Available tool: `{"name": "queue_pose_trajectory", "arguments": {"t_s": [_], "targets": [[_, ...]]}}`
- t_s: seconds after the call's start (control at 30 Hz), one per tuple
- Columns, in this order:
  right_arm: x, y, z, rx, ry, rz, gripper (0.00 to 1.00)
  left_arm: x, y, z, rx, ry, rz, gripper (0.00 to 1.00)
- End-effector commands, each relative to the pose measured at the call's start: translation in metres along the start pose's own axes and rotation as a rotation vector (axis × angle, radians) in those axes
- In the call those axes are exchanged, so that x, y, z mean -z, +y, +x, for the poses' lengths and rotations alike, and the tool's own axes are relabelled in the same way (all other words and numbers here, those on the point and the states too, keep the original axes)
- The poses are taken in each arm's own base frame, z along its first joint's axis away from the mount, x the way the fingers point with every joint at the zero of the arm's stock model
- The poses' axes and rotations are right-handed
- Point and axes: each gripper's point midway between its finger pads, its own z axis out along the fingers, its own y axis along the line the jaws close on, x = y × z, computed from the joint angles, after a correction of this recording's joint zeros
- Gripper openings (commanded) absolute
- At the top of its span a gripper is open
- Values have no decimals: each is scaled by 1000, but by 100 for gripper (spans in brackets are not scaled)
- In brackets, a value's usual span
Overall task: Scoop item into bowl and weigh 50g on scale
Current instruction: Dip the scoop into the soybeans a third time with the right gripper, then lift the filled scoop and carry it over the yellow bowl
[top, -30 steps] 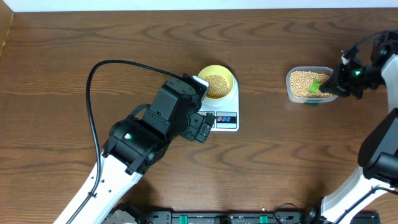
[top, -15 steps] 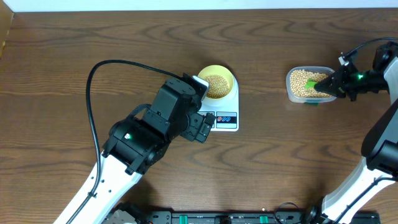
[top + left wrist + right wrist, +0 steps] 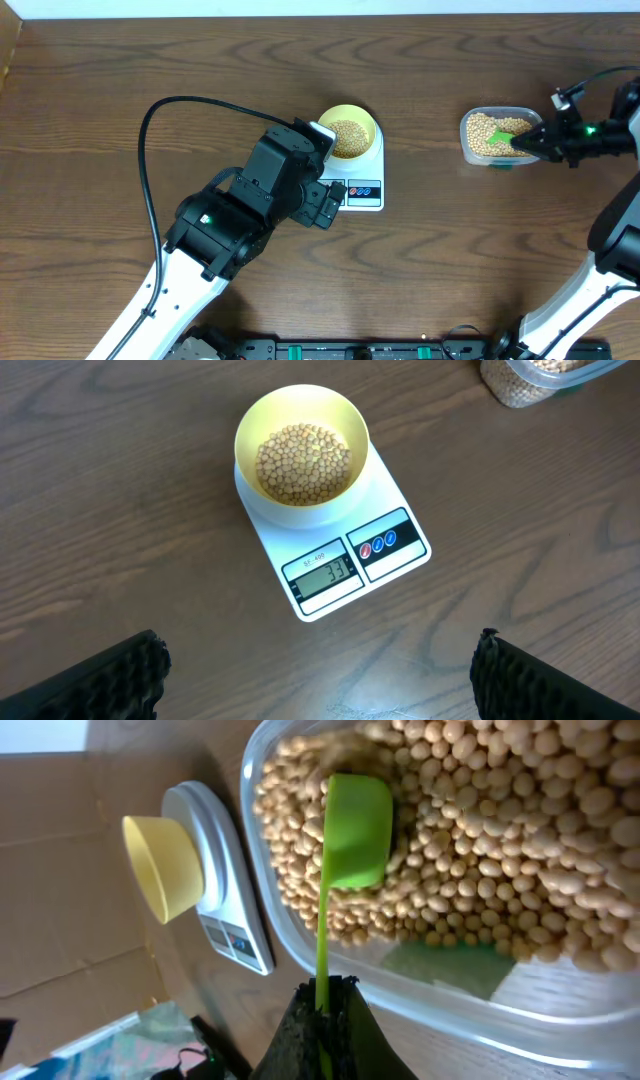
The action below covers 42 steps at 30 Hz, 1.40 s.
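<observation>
Overhead view taken as the clock face.

- Pale yellow bowl (image 3: 300,405) sits on the 12 o'clock end of the white kitchen scale (image 3: 272,540). The display (image 3: 322,576) looks like 33, so I judge the weight short of the 50 g target.
- Soybeans in the bowl (image 3: 303,462) cover the bottom in a shallow heap. The main stock of soybeans (image 3: 480,840) is in the clear tub (image 3: 440,995), at 3 o'clock from the scale and well apart from it.
- Right gripper (image 3: 322,995) is clenched on the end of the green scoop's thin handle. The green scoop (image 3: 357,820) lies on the tub beans, its cup near the tub's scale-side wall. Cannot tell if it is loaded.
- Left gripper (image 3: 320,675) is released, fingers wide, grasping nothing. It hangs above the scale's 7 o'clock side.

Risks:
- A heaped scoop could overshoot 50.
- The handle is pinched only at its tip, so the cup may tip and shed beans on the carry.
- The scoop's lip could catch the tub wall and drag the light tub.
- A knock on the bowl or scale would upset the reading.

Room:
- Bare wood table (image 3: 100,100) between tub and scale, so the run from 3 o'clock is open.
- The left arm and its black cable (image 3: 145,150) crowd the 7–9 o'clock side.
- The tub sits toward the table's 3 o'clock end.
- The far table edge at 12 o'clock is well apart.
</observation>
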Motion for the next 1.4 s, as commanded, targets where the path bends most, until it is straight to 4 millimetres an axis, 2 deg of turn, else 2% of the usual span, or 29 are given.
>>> {"name": "queue_pose_trajectory", "arguments": {"t_s": [0.0,0.23,0.6,1.1,1.23,1.37], "targets": [[5,2,-1,47,-24,-74,1,1,3,-4,19,-7,-14,99],[16,0,2,62,-45,-109,1,1,3,-4,19,-7,-14,99],[29,21,4,72,-91,-252,1,1,3,-4,19,-7,-14,99],[46,73,-4,64,-197,-527,1,1,3,-4,19,-7,-14,99],[38,91,0,72,-173,-568,1,1,3,-4,19,-7,-14,99],[20,112,6,102,-122,-597,1,1,3,-4,20,-7,-14,99]]}}
